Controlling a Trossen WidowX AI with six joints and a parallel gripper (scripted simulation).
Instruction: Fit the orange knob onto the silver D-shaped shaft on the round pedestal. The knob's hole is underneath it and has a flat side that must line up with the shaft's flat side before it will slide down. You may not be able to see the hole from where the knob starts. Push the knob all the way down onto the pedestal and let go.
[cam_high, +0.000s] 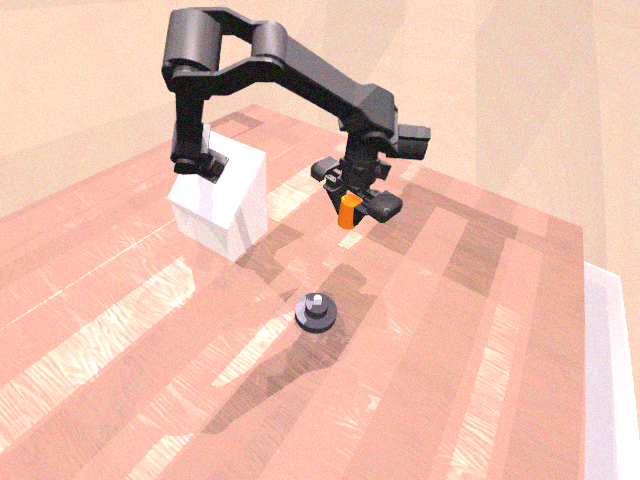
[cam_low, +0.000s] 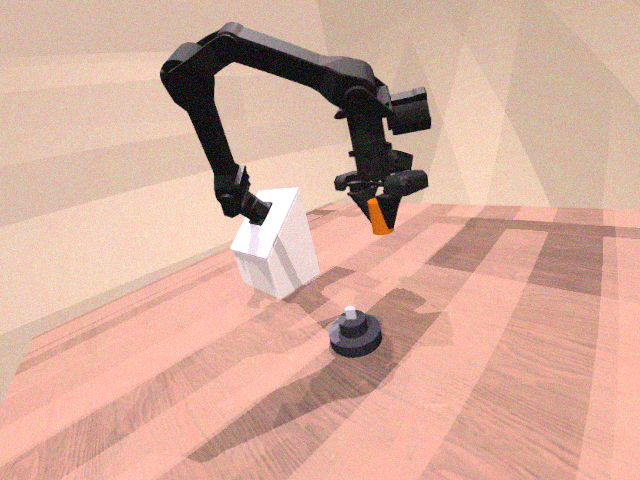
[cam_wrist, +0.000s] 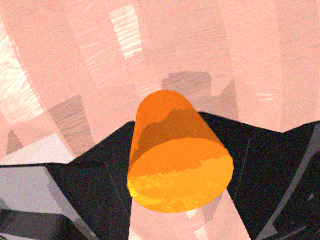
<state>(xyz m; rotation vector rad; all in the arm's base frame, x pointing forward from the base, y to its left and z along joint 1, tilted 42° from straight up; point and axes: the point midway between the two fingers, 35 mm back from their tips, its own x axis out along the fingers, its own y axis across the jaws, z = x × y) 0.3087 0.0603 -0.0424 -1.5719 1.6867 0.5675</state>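
My gripper (cam_high: 352, 210) (cam_low: 381, 217) (cam_wrist: 166, 123) is shut on the orange knob (cam_high: 347, 211) (cam_low: 381, 218) (cam_wrist: 176, 156) and holds it high above the wooden table, pointing down. The knob's hole is hidden from every view. The dark round pedestal (cam_high: 315, 313) (cam_low: 355, 336) stands on the table, nearer the cameras than the knob and well below it. The short silver shaft (cam_high: 316, 300) (cam_low: 350, 312) sticks up from its middle. The pedestal does not show in the wrist view.
The arm's white base block (cam_high: 222, 198) (cam_low: 276, 245) stands at the back left of the table. The table's right edge (cam_high: 602, 335) shows as a pale strip.
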